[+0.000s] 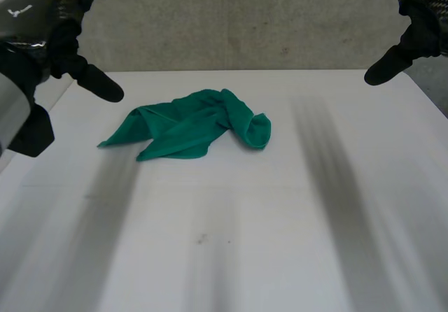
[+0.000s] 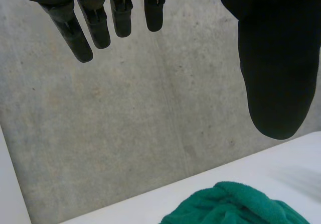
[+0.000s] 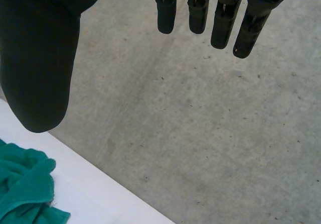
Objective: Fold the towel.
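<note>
Left hand (image 1: 52, 29): high above the table's (image 1: 280, 242) far-left corner, fingers wide, empty.
Right hand (image 1: 413, 36): likewise at the far-right corner, probably ready to reach.
Towel (image 1: 189, 124): crumpled near the far edge; needs flattening first.

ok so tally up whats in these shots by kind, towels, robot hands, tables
green towel: 1, crumpled
robot hands: 2, the left hand and the right hand, both open above the table
white table: 1
total: 4
</note>
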Robot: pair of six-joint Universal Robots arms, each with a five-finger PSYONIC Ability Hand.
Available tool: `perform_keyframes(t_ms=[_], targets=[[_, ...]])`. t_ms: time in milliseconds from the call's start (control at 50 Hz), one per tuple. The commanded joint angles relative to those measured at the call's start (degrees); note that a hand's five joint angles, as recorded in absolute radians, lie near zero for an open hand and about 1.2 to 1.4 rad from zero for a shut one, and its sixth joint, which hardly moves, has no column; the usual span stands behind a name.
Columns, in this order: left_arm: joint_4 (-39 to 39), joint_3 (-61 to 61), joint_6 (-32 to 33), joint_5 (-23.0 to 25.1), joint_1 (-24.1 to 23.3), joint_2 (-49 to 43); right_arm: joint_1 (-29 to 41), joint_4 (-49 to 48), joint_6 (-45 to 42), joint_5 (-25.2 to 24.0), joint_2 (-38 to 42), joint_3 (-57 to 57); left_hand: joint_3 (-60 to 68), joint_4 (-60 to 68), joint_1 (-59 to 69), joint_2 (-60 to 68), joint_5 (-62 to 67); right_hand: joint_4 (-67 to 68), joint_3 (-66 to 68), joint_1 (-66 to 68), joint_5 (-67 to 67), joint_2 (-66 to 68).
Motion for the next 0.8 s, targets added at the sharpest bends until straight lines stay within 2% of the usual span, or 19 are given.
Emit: perform_keyframes(t_ms=[20, 180, 300, 340, 460, 580, 740, 780, 800], targets=[[3.16, 1.21, 1.28, 0.07, 0.18, -10.69, 0.34, -1.89, -4.25, -3.05, 4.8, 0.97, -1.18, -0.8, 0.04, -0.86, -1.48, -3.44, -2.17, -1.75, -3.31, -2.88], [6.14, 6.66, 10.33, -0.02, 0.88, -28.1, 0.95, -3.04, -11.65, -3.23, 12.55, 1.33, -1.68, -1.3, -0.46, -1.37, -1.99, -3.44, -2.17, -1.75, -3.31, -2.88], [14.48, 12.72, 13.23, 0.24, 1.15, -41.19, 1.48, -3.83, -12.0, -3.06, 17.92, 0.63, -1.34, -0.96, -0.13, -1.03, -1.65, -3.44, -2.17, -1.75, -3.31, -2.88], [18.35, 16.58, 15.59, 1.99, 1.15, -48.2, 1.31, -4.18, -12.0, -3.06, 18.8, 0.63, -1.18, -0.8, 0.04, -0.86, -1.48, -3.44, -2.17, -1.75, -3.31, -2.88], [19.86, 23.36, 22.54, 5.34, 1.58, -57.28, 1.22, -4.89, -12.0, -2.97, 19.77, 0.98, -0.51, -0.13, 0.71, -0.19, -0.81, -3.44, -2.17, -1.75, -3.31, -2.88], [20.12, 28.28, 23.78, 5.96, 2.38, -62.3, 1.22, -6.03, -12.09, -2.97, 19.94, 1.68, 1.51, 1.89, 2.73, 1.82, 1.21, -3.44, -2.17, -1.75, -3.31, -2.88], [20.21, 33.73, 23.78, 8.24, 2.55, -66.6, 1.31, -6.56, -12.18, -2.79, 21.26, 1.77, 16.98, 17.36, 18.19, 17.29, 16.67, -3.44, -2.17, -1.75, -3.31, -2.88], [20.3, 34.7, 23.78, 8.24, 2.64, -67.22, 1.31, -6.56, -12.18, -2.79, 21.52, 1.77, 26.36, 26.74, 27.58, 26.68, 26.06, -3.44, -2.17, -1.75, -3.31, -2.88], [20.38, 34.88, 23.78, 8.24, 2.9, -67.31, 1.31, -6.56, -12.18, -2.79, 21.52, 1.86, 38.07, 38.45, 39.28, 38.38, 37.76, -3.44, -2.17, -1.75, -3.31, -2.88]])
